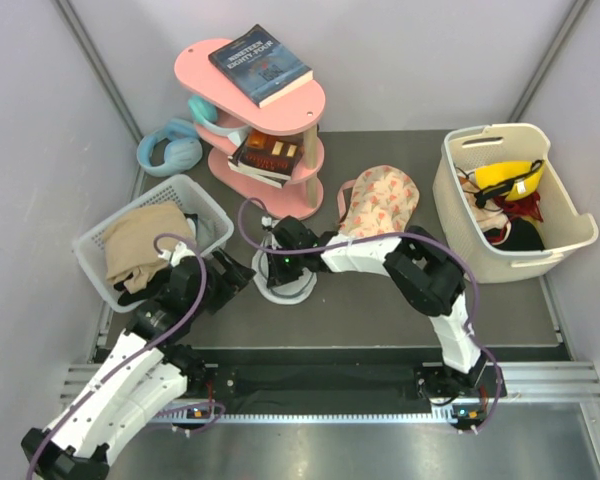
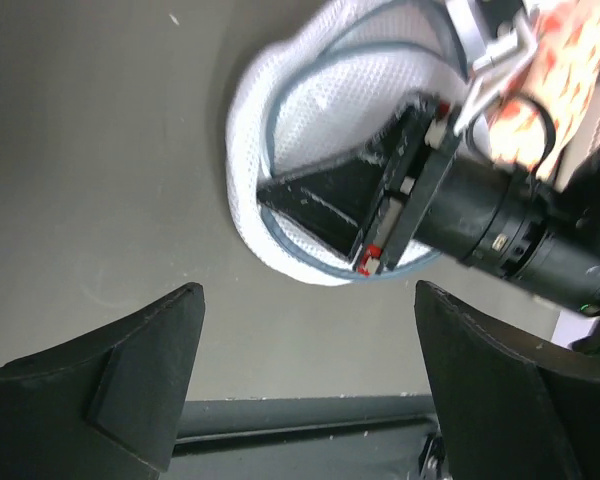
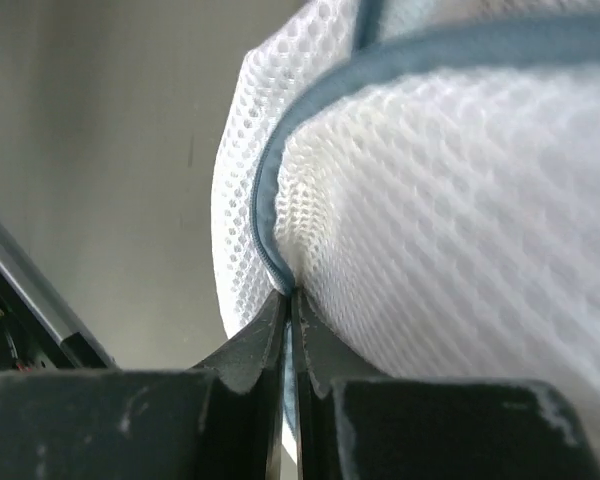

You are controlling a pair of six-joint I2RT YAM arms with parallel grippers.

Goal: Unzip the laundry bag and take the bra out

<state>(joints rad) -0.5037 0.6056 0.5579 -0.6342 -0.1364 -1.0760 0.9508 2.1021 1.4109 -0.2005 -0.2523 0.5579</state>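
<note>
Round white mesh laundry bag (image 2: 320,100), blue-grey trim

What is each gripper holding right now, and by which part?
The right gripper is shut on the laundry bag, pinching its grey-blue edge trim. The left gripper is open, holding nothing.

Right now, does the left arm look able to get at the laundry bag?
Probably yes. The left gripper is open and faces the laundry bag across the table top, with nothing between them. The right gripper, shut on the bag's rim, covers only part of it.
</note>
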